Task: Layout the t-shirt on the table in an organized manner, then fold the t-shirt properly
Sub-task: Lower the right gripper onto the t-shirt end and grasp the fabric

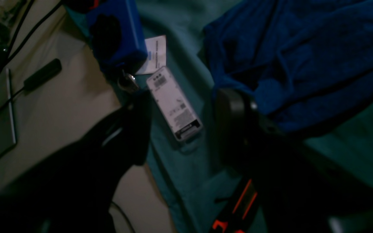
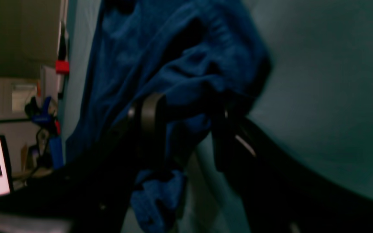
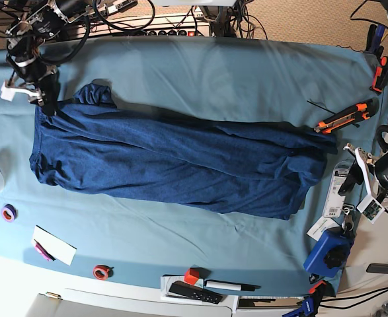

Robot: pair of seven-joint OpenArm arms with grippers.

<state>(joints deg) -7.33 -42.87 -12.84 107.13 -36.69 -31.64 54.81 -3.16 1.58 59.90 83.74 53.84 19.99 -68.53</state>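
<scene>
The dark navy t-shirt [image 3: 180, 158] lies stretched lengthwise across the teal table [image 3: 213, 66], creased and partly bunched at both ends. At the shirt's upper left corner in the base view, my right gripper [image 3: 38, 92] stands open. In the right wrist view a bunched fold of the t-shirt [image 2: 134, 48] fills the gap between the right gripper's [image 2: 186, 129] spread fingers. My left gripper [image 3: 365, 181] is off the shirt's right end, near the table edge. It is open, and the left wrist view shows the left gripper [image 1: 183, 129] with nothing between its fingers, the t-shirt [image 1: 303, 48] just beyond one finger.
An orange box cutter [image 3: 342, 117] lies by the shirt's right end. White tags [image 1: 173, 103] and a blue clamp [image 3: 327, 251] sit under and near the left gripper. Along the near edge are tape rolls [image 3: 101, 271], a red cube [image 3: 192, 274], a marker [image 3: 227, 285] and a white card [image 3: 55, 244].
</scene>
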